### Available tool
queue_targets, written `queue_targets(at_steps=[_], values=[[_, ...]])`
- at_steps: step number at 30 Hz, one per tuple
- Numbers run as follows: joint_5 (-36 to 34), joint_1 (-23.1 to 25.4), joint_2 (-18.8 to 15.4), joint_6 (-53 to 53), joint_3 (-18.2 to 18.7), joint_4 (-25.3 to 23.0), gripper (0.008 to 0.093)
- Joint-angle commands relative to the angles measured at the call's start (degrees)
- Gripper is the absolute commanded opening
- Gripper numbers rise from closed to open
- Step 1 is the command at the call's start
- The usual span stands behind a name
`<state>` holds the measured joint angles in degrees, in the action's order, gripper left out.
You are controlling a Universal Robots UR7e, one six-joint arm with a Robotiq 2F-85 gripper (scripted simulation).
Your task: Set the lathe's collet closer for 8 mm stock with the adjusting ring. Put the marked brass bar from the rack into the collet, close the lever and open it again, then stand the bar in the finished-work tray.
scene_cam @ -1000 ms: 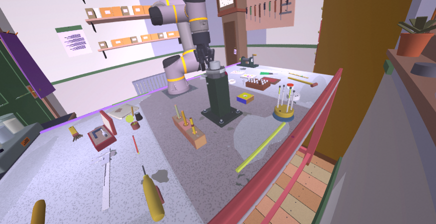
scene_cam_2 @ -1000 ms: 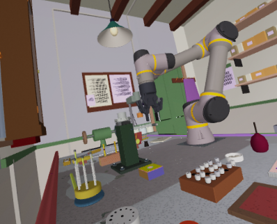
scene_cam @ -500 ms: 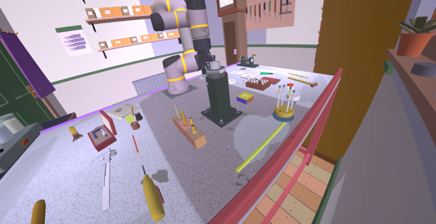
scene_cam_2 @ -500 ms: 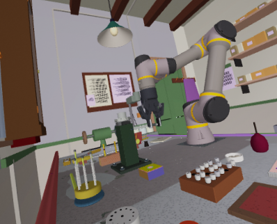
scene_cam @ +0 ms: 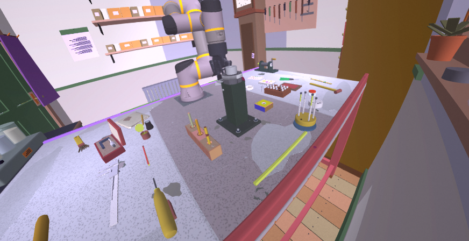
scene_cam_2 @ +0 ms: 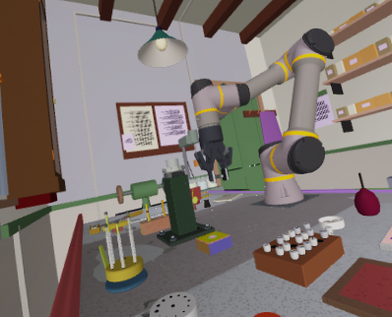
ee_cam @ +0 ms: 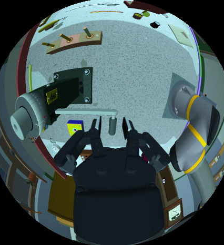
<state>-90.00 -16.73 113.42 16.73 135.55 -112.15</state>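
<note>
The collet closer's grey lever [ee_cam: 86, 112] reaches out from the lathe head, and its handle knob [ee_cam: 112, 125] stands between my fingers in the wrist camera. My gripper [ee_cam: 112, 123] [scene_cam_2: 214, 170] is half open and holds nothing, hovering beside the top of the dark green lathe column [scene_cam: 234, 105] [scene_cam_2: 179, 206]. The grey adjusting ring [ee_cam: 32, 107] and collet nose [ee_cam: 19, 124] sit on the column's top [scene_cam: 231, 71]. The wooden rack [scene_cam: 203, 141] [ee_cam: 75, 42] stands left of the column with three brass bars upright in it. The round yellow stand [scene_cam: 304, 121] [scene_cam_2: 124, 273] holds several thin rods.
The red rail [scene_cam: 314, 154] runs along the bench's near edge. A long yellow-green rod [scene_cam: 282, 159] lies on the bench by the round yellow stand. A small blue and yellow box [scene_cam: 263, 105], a brown block of white pegs [scene_cam_2: 299, 248] and hand tools on the left part lie around.
</note>
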Motion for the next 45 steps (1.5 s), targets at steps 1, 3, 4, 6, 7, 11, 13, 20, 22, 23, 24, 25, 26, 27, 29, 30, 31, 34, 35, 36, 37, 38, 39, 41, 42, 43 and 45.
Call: queue_targets(at_steps=[1, 3, 4, 6, 7, 11, 13, 20, 22, 23, 24, 25, 26, 27, 29, 30, 31, 34, 35, 36, 37, 38, 39, 41, 42, 43, 45], values=[[0.0, 0.0, 0.0, 0.0, 0.0, 0.0, 0.0480], [0.0, 0.0, 0.0, 0.0, 0.0, 0.0, 0.0475], [0.0, 0.0, 0.0, 0.0, 0.0, 0.0, 0.0455], [0.0, 0.0, 0.0, 0.0, 0.0, 0.0, 0.0415], [0.0, 0.0, 0.0, 0.0, 0.0, 0.0, 0.0395], [0.0, 0.0, 0.0, 0.0, 0.0, 0.0, 0.0315], [0.0, 0.0, 0.0, 0.0, 0.0, 0.0, 0.0275], [0.0, 0.0, 0.0, 0.0, 0.0, 0.0, 0.0135], [0.0, 0.0, 0.0, 0.0, 0.0, 0.0, 0.0095], [0.0, 0.0, 0.0, 0.0, 0.0, 0.0, 0.0080], [0.0, 0.0, 0.0, 0.0, 0.0, 0.0, 0.0080], [0.0, 0.0, 0.0, 0.0, 0.0, 0.0, 0.0080], [0.0, 0.0, 0.0, 0.0, 0.0, 0.0, 0.0080], [0.0, 0.0, 0.0, 0.0, 0.0, 0.0, 0.0080], [0.0, 0.0, 0.0, 0.0, 0.0, 0.0, 0.0080], [0.0, 0.0, 0.0, 0.0, 0.0, 0.0, 0.0080], [0.0, 0.0, 0.0, 0.0, 0.0, 0.0, 0.0080], [0.0, 0.0, 0.3, 0.0, -0.5, 0.8, 0.0080], [0.0, 0.0, 0.4, 0.0, -0.7, 1.1, 0.0080], [0.0, 0.0, 0.5, 0.0, -0.9, 1.4, 0.0080], [0.0, 0.0, 0.6, 0.0, -1.2, 1.7, 0.0080], [0.0, 0.0, 0.6, 0.0, -1.4, 2.0, 0.0080], [0.0, 0.0, 0.7, 0.0, -1.6, 2.3, 0.0080], [0.0, 0.1, 0.8, -0.1, -2.0, 2.8, 0.0080], [0.0, 0.1, 0.9, -0.1, -2.3, 3.1, 0.0080], [0.0, 0.1, 0.9, -0.1, -2.5, 3.4, 0.0080], [0.0, 0.1, 1.0, -0.1, -3.0, 3.9, 0.0080]])
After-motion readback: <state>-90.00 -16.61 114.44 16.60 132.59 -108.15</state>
